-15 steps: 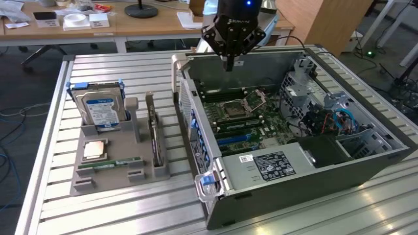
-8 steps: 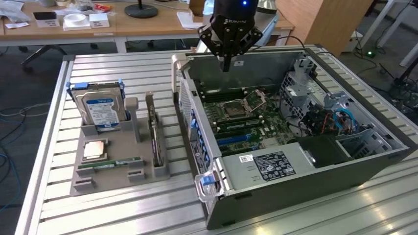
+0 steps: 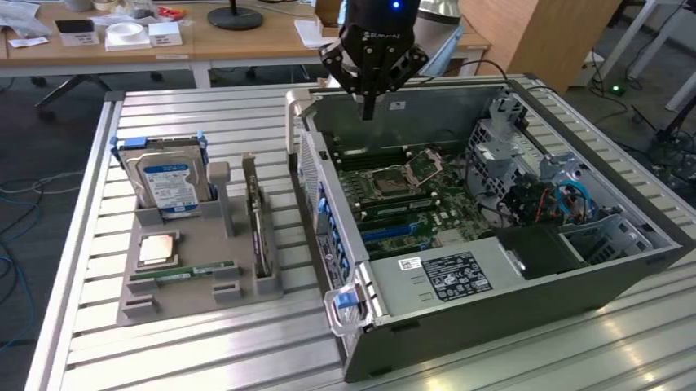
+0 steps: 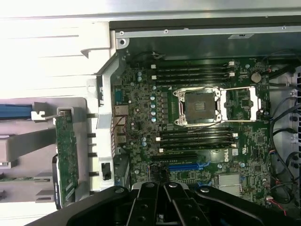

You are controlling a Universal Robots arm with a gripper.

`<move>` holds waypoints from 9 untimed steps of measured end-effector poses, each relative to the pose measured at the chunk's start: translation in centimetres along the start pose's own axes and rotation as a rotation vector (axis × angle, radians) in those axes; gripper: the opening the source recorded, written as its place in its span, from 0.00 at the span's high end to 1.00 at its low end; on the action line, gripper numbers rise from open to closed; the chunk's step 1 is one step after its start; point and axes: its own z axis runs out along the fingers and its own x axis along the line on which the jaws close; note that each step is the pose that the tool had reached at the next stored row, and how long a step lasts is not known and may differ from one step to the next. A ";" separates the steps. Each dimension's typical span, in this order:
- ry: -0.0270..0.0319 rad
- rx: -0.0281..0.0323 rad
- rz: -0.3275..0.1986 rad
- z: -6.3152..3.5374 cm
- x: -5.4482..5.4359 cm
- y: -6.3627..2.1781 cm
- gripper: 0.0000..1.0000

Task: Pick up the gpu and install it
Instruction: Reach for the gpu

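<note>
Dark, thin and rectangular, the gpu card (image 3: 257, 232) stands on edge in a grey plastic holder (image 3: 191, 295), its face hard to make out. Well apart, the black gripper (image 3: 367, 107) hangs over the open grey computer case (image 3: 490, 301), fingers pressed together, empty.

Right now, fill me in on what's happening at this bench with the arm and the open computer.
A single robot arm is working on putting a gpu into a computer. Its gripper hangs above the open computer case, shut and holding nothing. The gpu has not been picked up: it stands on edge in the grey holder beside the case, near the hard drive. The card slots on the motherboard look empty.
</note>
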 end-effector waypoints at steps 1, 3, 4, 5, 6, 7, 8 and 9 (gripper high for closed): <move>0.0000 0.0000 0.000 0.00 0.2 0.00 0.89; -0.0001 0.0001 0.000 -0.01 0.5 0.00 0.89; 0.0000 0.0000 0.000 -0.01 0.6 0.00 0.89; -0.0001 0.0000 0.000 -0.01 0.7 0.00 0.89; -0.0001 0.0000 0.000 -0.01 0.8 0.00 0.89; 0.0000 0.0001 0.000 -0.01 0.9 0.00 0.89; 0.0000 0.0001 0.000 -0.01 1.0 0.01 0.89; -0.0001 0.0000 0.000 -0.01 1.1 0.01 0.89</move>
